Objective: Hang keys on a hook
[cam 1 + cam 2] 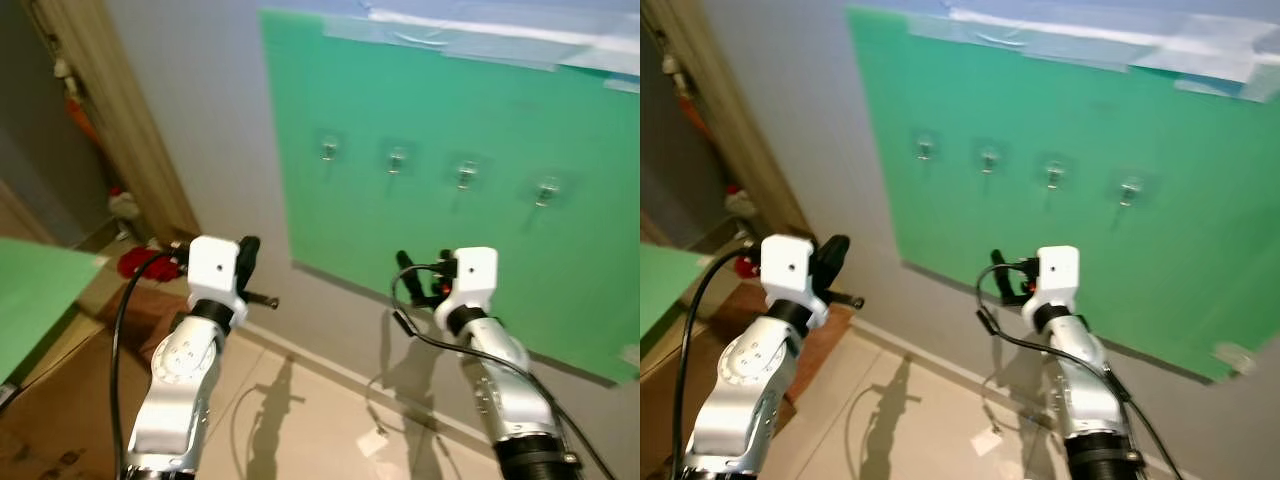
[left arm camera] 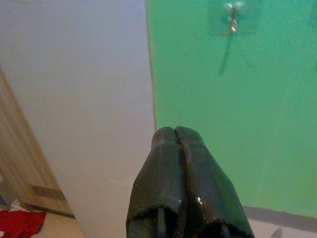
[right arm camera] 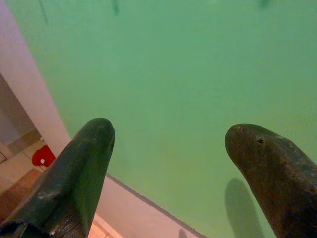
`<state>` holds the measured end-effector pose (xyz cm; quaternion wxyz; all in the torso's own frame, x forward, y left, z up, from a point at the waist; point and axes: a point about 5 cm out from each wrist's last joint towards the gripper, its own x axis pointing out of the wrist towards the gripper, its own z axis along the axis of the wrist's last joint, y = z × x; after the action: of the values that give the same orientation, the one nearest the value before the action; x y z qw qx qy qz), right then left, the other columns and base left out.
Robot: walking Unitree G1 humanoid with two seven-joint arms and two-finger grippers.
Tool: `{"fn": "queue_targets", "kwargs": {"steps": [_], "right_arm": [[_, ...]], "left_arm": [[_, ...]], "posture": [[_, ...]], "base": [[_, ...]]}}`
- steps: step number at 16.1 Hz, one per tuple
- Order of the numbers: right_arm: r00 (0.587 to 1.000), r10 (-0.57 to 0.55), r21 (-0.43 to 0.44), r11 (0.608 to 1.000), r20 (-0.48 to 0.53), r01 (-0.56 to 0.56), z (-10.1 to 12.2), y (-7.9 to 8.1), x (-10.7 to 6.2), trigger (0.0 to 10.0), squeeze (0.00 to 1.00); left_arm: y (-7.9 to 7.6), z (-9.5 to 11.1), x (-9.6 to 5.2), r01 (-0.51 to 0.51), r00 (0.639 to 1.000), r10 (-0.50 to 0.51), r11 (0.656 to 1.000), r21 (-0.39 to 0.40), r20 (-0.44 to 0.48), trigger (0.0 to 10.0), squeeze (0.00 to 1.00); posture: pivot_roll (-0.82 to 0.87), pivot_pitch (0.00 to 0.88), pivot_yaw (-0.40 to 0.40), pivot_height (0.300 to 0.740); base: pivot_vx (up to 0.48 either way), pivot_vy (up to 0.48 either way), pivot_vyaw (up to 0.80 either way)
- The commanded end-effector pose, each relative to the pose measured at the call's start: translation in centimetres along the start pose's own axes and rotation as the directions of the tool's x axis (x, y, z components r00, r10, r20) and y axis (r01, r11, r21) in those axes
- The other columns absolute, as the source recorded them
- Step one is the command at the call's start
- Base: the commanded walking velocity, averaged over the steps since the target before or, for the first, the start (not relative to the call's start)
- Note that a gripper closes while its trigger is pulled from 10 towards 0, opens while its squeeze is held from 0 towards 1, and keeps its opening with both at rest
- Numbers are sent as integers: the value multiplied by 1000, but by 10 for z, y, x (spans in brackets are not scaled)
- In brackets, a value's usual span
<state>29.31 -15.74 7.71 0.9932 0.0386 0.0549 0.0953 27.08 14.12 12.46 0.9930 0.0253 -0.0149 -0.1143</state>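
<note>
A green board (image 1: 450, 230) is taped to the grey wall, with several small clear-backed metal hooks in a row, from the leftmost hook (image 1: 328, 150) to the rightmost hook (image 1: 547, 192). My left gripper (image 2: 176, 131) is shut, its fingers pressed flat together, and it points at the wall by the board's left edge, below the leftmost hook (image 2: 232, 20). My right gripper (image 3: 168, 134) is open with nothing between its fingers. It faces the lower part of the board, under the middle hooks (image 1: 1053, 175).
A wooden door frame (image 1: 120, 130) runs along the left. A red cloth (image 1: 135, 262) and brown cardboard (image 1: 60, 400) lie on the floor below it. A green sheet (image 1: 30, 290) juts in at far left. A scrap of white paper (image 1: 372, 442) lies on the tiles.
</note>
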Motion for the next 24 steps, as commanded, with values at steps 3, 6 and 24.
{"fn": "queue_targets", "kwargs": {"steps": [3,6,24], "right_arm": [[1000,30,19,999,9,-30,0,10,4,10000,0],[999,34,18,999,2,-34,-2,11,2,10000,0],[997,81,6,997,7,-81,-3,14,-3,10000,0]], "left_arm": [[7,4,2,-7,1000,7,1000,-23,-11,10000,0],[9,7,8,6,1000,-6,999,-33,-20,10000,0],[9,0,17,22,998,-17,996,86,-65,10000,0]], "posture": [[-45,0,80,740],[-50,0,84,740],[-66,0,92,740]], "base": [[0,460,0],[0,465,0],[0,182,449]]}}
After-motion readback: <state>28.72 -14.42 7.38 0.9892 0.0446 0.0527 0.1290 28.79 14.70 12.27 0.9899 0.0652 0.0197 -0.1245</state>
